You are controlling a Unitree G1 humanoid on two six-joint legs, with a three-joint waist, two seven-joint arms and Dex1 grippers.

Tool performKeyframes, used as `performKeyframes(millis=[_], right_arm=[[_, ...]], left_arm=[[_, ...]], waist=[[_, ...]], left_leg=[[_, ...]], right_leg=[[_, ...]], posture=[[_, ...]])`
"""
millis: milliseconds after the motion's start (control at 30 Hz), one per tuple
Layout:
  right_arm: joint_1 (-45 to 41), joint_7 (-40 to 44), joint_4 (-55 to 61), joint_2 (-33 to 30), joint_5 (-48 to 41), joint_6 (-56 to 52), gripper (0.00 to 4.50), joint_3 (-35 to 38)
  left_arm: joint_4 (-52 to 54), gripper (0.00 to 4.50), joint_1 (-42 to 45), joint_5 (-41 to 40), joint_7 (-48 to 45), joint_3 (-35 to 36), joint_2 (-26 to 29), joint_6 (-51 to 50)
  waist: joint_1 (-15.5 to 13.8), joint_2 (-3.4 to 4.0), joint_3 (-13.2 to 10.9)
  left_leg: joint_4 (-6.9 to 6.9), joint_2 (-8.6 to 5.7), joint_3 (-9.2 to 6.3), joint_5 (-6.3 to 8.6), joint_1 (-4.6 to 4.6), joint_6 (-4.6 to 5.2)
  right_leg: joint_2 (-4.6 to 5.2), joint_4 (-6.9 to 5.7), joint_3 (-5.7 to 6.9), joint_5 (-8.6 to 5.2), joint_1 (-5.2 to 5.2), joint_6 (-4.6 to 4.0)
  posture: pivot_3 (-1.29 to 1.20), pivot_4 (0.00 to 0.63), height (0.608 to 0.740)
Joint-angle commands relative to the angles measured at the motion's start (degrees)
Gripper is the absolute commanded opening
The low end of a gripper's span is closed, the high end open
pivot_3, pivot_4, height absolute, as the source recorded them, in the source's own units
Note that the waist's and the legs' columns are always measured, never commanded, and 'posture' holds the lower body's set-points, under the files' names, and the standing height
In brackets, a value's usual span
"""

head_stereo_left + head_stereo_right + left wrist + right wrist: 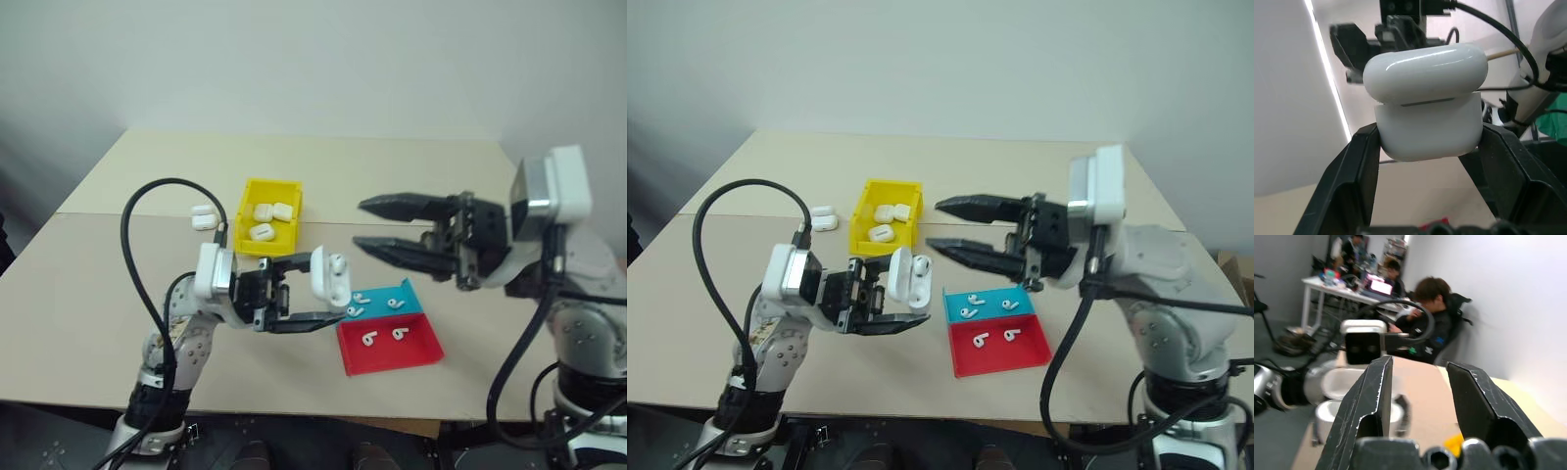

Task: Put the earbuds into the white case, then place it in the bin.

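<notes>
The left gripper point(312, 296) had its two black fingers point(1359, 171) clamped on the lower half of a white case point(328, 277), held up above the table with its hinged lid tipped open. One earbud point(338, 262) appeared to sit in the mouth of the case, its rounded head poking out; whether a second was already seated inside could not be told. The right gripper point(397, 227) hung in the air just beside the case, level and pointing toward it, its fingers parted with nothing between them. Judging by this, the loading step was in hand: an earbud had just gone in and the right fingers had let go. Below and between the two arms, on the beige table point(88, 284), a shallow blue tray point(409, 297) held loose earbuds point(397, 305) and a shallow red tray point(421, 357) touching it held two more. Farther back stood the yellow bin point(248, 191), with several closed white cases point(265, 210) already inside and another lying on the table just beside it. The next move probably called for fetching a second earbud if needed, then pressing the lid shut without knocking the case loose, and carrying it to the bin.
</notes>
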State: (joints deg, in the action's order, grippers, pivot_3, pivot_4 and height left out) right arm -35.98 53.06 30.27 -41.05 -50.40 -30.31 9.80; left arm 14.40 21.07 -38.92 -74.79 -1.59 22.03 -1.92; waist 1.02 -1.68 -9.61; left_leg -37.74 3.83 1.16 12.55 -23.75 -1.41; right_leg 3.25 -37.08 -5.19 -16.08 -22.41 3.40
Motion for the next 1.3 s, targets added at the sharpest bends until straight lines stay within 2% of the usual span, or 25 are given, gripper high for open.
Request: performKeyframes(millis=[33,133,200,300,467,600,867,1300], right_arm=[[-4.62,7.97,-5.6,-9.39,4.3,-1.65,2.2,-1.66],[-9.73,16.86,-11.36,-17.08,15.53,0.88,2.2,-12.15],[-13.36,21.69,-14.83,-19.03,22.47,3.17,2.2,-18.85],[-19.88,26.96,-21.39,-17.53,35.16,6.61,2.2,-30.38],[-25.16,31.12,-29.89,-12.8,48.82,10.69,2.2,-41.21],[-26.18,32.14,-35.22,-9.93,54.84,17.22,2.2,-43.5],[-26.22,35.62,-42.76,-6.18,61.39,31.72,2.2,-45.04],[-25.64,37.05,-51.28,-2.05,66.71,43.02,2.2,-45.33]], left_arm=[[2.1,2.74,-4.51,0.57,-2.04,2.9,3.48,2.57],[3.24,2.74,-8.82,1.1,-1.91,4.64,5.57,4.09],[4.18,2.74,-11.57,1.65,-1.55,5.28,6.45,5.21],[6.35,2.74,-16.88,2.62,-0.47,6.22,7.1,6.95],[8.71,2.74,-20.9,4.76,2.79,6.21,6.9,8.82],[9.62,2.74,-22.14,5.51,4.58,5.91,6.82,9.64],[9.73,2.74,-22.83,6.96,6.16,5.22,7.28,11.35],[9.65,2.74,-23.5,8.9,7.56,4.1,7.51,13.08]], waist=[[0.1,0.02,-0.01],[0.18,0.05,-0.03],[0.16,0.05,-0.04],[0.66,0.08,-0.05],[0.85,0.09,-0.06],[0.34,0.11,-0.07],[-0.02,0.11,-0.08],[-0.04,0.12,-0.08]], left_leg=[[0.0,0.0,0.01,0.0,0.0,0.0],[0.01,0.04,0.05,0.01,0.01,0.02],[0.01,0.06,0.09,0.01,0.01,0.02],[0.01,0.07,0.18,0.01,0.0,0.02],[0.04,0.07,0.2,0.02,-0.09,0.02],[0.02,0.05,0.22,0.02,-0.2,0.03],[0.01,0.06,0.27,0.02,-0.37,0.02],[0.01,0.07,0.28,0.01,-0.35,0.02]], right_leg=[[0.0,0.01,-0.01,0.0,-0.01,0.0],[0.02,0.02,0.0,-0.01,-0.05,-0.02],[0.02,0.02,-0.02,-0.01,-0.09,-0.05],[0.03,0.01,-0.11,-0.01,-0.18,-0.05],[0.02,-0.03,-0.13,-0.01,-0.32,-0.06],[0.05,-0.02,-0.13,0.0,-0.43,-0.05],[0.03,-0.08,-0.15,0.04,-0.66,-0.11],[0.03,-0.12,-0.16,0.06,-0.65,-0.13]], posture=[[0.0,0.15,0.74],[0.0,0.15,0.74],[0.0,0.15,0.74],[0.0,0.15,0.74],[0.0,0.15,0.74],[0.0,0.15,0.74],[0.0,0.15,0.74],[0.0,0.15,0.74]])
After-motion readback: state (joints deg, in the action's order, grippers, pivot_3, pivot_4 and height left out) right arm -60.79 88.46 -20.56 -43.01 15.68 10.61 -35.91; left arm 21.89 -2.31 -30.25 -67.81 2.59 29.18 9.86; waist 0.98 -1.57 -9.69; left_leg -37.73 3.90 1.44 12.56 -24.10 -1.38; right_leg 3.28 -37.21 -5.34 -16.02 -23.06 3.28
